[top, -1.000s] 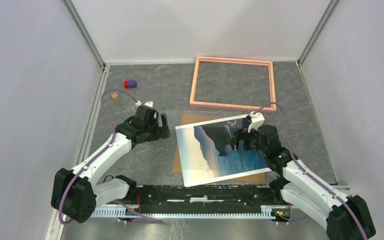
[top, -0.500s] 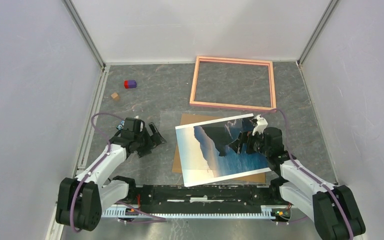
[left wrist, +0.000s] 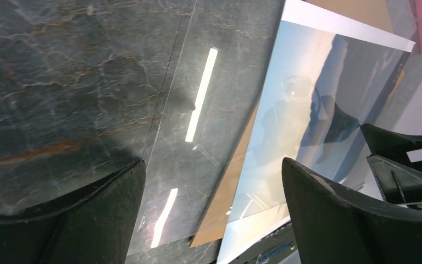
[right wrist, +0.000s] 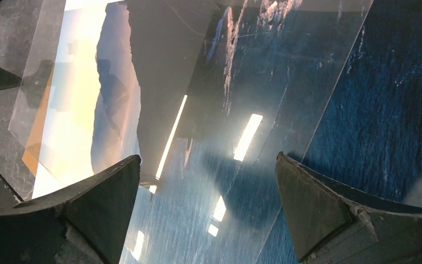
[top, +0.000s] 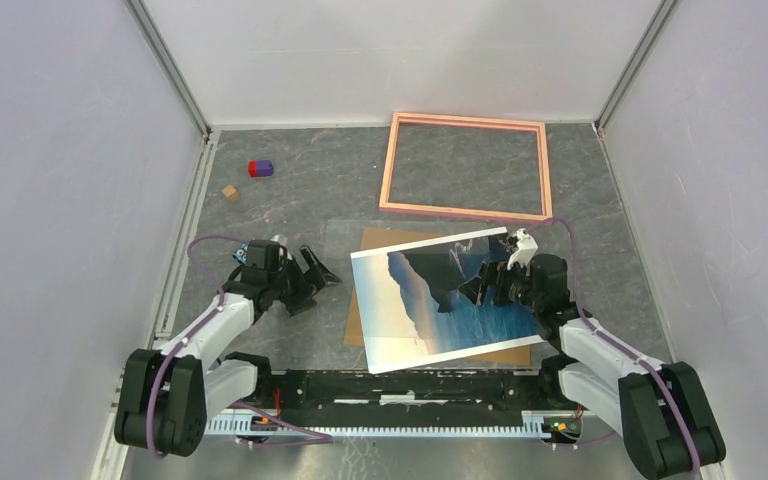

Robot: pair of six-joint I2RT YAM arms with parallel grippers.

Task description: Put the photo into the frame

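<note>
Both arms have lowered toward the bench. We find the left gripper (top: 322,270) and right gripper (top: 475,285) wide open, empty. The photo (top: 410,300) rests on the backing board (top: 380,240); the frame (top: 465,121) lies apart, unfilled.

The top camera looks steeply down from high behind the near edge of the bench (top: 290,200), taking in its whole surface. Each wrist camera sits low and close, looking out between its own jaws. The one on the left pincer (left wrist: 211,165) slants across the bench towards the photo (left wrist: 318,110), while the one on the right pincer (right wrist: 207,158) hangs just above that print, which all three views share.
</note>
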